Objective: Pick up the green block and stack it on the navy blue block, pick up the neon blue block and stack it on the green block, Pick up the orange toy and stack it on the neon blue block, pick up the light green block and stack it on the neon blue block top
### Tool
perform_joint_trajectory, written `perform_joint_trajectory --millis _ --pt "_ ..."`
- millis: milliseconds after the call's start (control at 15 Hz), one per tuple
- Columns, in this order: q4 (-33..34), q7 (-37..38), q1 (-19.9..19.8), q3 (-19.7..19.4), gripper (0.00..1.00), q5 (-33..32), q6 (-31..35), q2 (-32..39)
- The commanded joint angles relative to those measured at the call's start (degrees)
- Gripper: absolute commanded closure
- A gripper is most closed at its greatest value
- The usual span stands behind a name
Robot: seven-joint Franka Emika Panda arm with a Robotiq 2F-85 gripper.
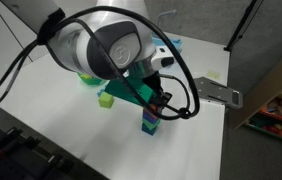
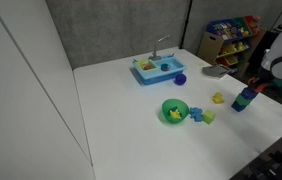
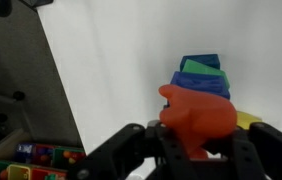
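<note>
Orange toy point(image 3: 197, 118) sits clamped between the two dark fingers point(image 3: 131, 152) of the end effector point(image 3: 194, 140), which is closed down to the toy's width, as the wrist view shows. Just behind the toy in that view rises the stack point(image 3: 203, 80) of cubes, with the green block point(image 3: 202, 73) sandwiched between blue ones. Whether the toy touches the stack cannot be told.

In an exterior view the stack stands on the white bench point(image 1: 71, 130), with the navy blue block point(image 1: 148, 129) at the bottom, green in the middle and the neon blue block point(image 1: 151, 113) on top. The end effector hangs close over the stack there, though the arm hides most of it. The light green block point(image 1: 105, 98) lies on the bench, apart from the stack.

In an exterior view a green bowl point(image 2: 173, 111), a blue toy sink point(image 2: 155, 68) and a purple ball point(image 2: 180, 78) stand farther along the bench, well apart from the stack.
</note>
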Motion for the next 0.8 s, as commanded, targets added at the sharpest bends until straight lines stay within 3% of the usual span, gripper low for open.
perform_joint_trajectory --millis 0,400,467,600,733 --pt "0.9 2.0 0.8 -1.4 0.94 -2.0 0.9 0.7" --pt "0.8 1.7 0.7 -1.2 0.94 -1.7 1.0 1.3" --pt "0.8 1.7 0.7 -1.2 0.64 -1.6 0.9 1.3" --pt "0.7 1.7 0.8 -1.3 0.54 -1.7 1.0 1.1" --pt "0.5 1.7 1.0 -1.4 0.38 -1.8 1.0 0.8"
